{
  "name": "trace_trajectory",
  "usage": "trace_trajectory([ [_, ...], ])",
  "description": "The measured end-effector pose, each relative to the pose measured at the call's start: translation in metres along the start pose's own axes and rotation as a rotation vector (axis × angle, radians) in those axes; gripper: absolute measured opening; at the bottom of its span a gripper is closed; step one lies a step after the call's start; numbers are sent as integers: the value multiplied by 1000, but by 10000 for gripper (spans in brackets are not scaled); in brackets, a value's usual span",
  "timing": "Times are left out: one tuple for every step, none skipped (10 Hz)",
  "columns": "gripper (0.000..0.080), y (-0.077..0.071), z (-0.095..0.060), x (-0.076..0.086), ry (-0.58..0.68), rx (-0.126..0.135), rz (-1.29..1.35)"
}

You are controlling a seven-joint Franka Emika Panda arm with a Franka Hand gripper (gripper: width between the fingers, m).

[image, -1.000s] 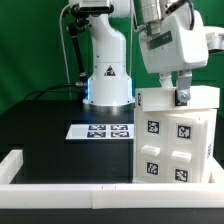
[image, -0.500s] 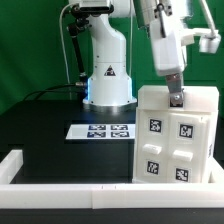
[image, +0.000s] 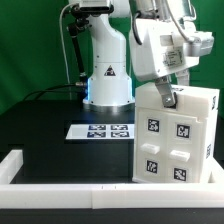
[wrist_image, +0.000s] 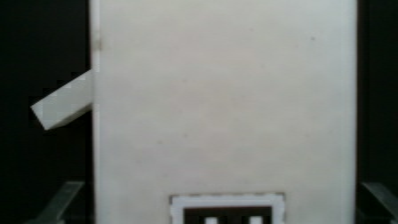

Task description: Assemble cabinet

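Standing on the black table (image: 40,130) at the exterior view's right, against the white border rail (image: 70,195), the cabinet (image: 178,140) had stayed upright since a moment earlier. The gripper (image: 168,97) had swung over the cabinet's top; whether its fingers were spread or pinching, I couldn't tell. It looked like reorienting.

The cabinet (image: 178,135) stands on the table (image: 40,130) at the exterior view's right, just behind the near border rail (image: 100,195). The marker board (image: 100,131) lies flat to its left, in front of the robot base (image: 108,85) (farther back). The gripper (image: 167,98) sits at the cabinet's top edge.
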State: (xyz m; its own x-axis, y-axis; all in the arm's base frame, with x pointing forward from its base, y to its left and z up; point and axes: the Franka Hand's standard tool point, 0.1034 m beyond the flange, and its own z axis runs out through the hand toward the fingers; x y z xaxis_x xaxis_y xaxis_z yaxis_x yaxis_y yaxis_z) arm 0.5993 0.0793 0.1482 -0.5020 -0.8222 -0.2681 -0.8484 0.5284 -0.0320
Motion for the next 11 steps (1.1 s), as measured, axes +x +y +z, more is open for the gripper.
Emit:
trace_trajectory([
  [556,-1,0,2,-5,-5,17],
  [556,-1,0,1,-8,-3,10],
  [634,0,1,0,-11,-5,1],
  [634,0,-1,-1,-15,-3,-11],
  [770,0,-7,-4,-29,7,-20],
  [793,3,-15,-6,-45,12,-20],
  [793,3,-21,-9,-57,16,-15],
  [798,2,-25,-11,-65,21,-33],
  [798,3,-23,-10,-62,18,-54],
  [797,3,-22,-10,-60,14,-58],
  [797,4,-22,-12,-52,-23,-189],
])
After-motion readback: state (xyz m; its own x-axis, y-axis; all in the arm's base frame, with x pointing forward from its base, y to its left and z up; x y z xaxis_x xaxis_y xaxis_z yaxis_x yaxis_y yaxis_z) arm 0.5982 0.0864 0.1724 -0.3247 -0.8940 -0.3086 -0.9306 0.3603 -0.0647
